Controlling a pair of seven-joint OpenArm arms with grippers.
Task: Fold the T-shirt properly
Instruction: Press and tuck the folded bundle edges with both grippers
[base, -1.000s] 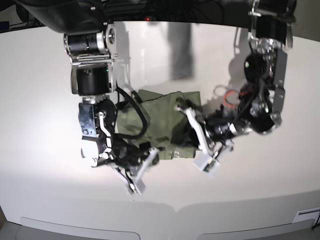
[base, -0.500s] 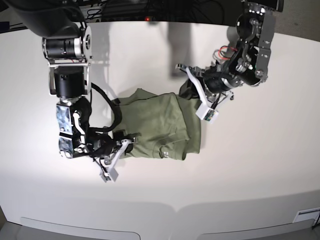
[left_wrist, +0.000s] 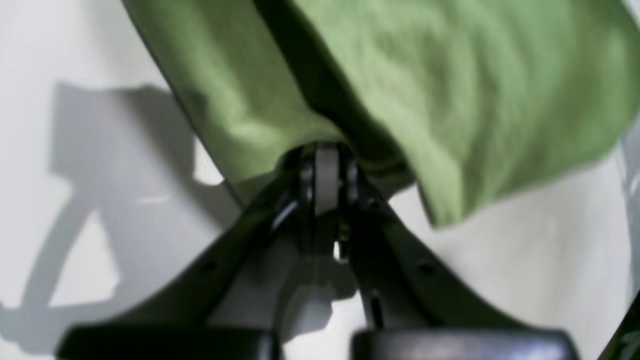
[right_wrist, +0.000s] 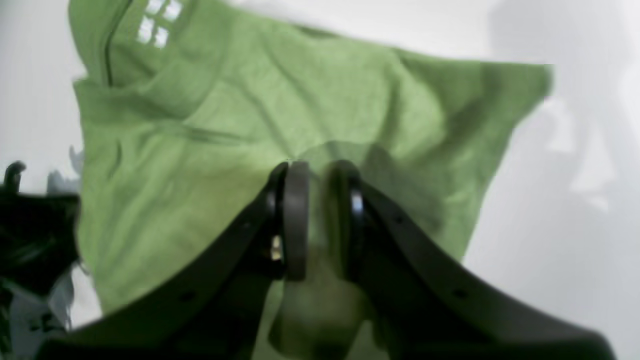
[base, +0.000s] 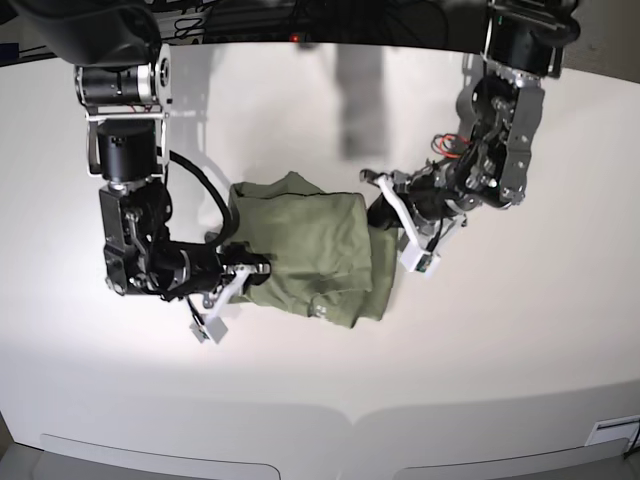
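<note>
Base view first: the T-shirt (base: 315, 245) lies bunched and partly folded near the middle of the white table (base: 520, 340), between the two arms. The right gripper (base: 238, 275) sits at the cloth's lower-left edge on the view's left side, and its fingers close over that edge. The left gripper (base: 395, 228) meets the shirt's right edge on the view's right side, with the cloth drawn up against its tips. A small pale mark shows near the shirt's lower hem.

Left wrist view: the left gripper (left_wrist: 326, 172) has its jaws pressed together with no gap, and a fold of the green T-shirt (left_wrist: 425, 95) is pinched between the tips. The cloth hangs from that pinch and spreads upward across the frame, a dark crease running through it. The bare table (left_wrist: 525, 260) shows below and to the left, with the arm's shadow on it.

Right wrist view: the right gripper (right_wrist: 320, 200) has its jaws nearly closed, a narrow gap between them filled by green fabric, so it grips the T-shirt (right_wrist: 240, 125). The shirt stretches away from the tips, wrinkled, with a white checkered label mark (right_wrist: 159, 21) near the top-left corner. Part of the left arm's dark body shows blurred at the left edge.
</note>
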